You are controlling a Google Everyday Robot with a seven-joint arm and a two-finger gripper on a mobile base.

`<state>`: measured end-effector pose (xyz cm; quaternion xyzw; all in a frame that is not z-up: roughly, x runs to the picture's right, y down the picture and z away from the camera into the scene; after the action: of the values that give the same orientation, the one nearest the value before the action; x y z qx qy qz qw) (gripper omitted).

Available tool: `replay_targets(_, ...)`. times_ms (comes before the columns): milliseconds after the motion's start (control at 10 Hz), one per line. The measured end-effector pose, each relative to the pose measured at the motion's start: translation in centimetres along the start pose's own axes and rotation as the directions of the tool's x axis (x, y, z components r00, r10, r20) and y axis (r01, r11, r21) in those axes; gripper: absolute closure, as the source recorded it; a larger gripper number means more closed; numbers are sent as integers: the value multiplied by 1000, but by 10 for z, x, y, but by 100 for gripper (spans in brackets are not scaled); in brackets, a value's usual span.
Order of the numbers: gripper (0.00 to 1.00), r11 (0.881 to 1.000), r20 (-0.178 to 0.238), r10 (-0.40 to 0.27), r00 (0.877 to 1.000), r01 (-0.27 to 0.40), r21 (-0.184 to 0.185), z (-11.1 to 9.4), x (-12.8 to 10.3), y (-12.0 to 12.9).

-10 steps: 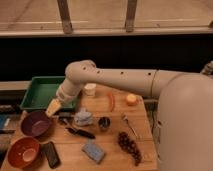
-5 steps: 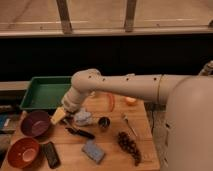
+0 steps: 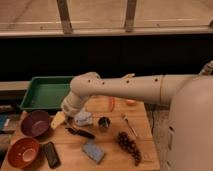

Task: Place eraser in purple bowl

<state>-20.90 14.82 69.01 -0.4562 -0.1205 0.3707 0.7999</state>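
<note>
Though in view just right of the purple bowl (image 3: 34, 123), low over the wooden table (image 3: 114, 159): the gripper (image 3: 59, 120), grip impossible to tell, clenched or released. On the near side of the purple bowl and a little to its right, flat on the table and apart from it: the eraser (image 3: 50, 154). Straight in front of that bowl: a red-orange bowl (image 3: 22, 151). Behind it: a green tray (image 3: 45, 92). Farther to its right: a black-handled tool (image 3: 80, 132), a blue-grey pad (image 3: 93, 151).

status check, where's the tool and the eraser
tool low, beside purple bowl. eraser flat on table near front edge, not in bowl. red-orange bowl close beside it.
</note>
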Motion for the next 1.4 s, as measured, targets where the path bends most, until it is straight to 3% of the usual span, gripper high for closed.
replay_targets(100,30,1000,-4,-2,1000,2,3,0,0,-1)
replay_targets(300,30,999,-57,-34,998,33,-4,15,-1,10)
replay_targets(700,30,996,-163,-83,983,77,-45,63,20,52)
replay_targets(1000,30,996,-202,-66,977,54,-64,88,35,53)
replay_targets(1400,30,999,-293,-17,956,27,31,108,43,56)
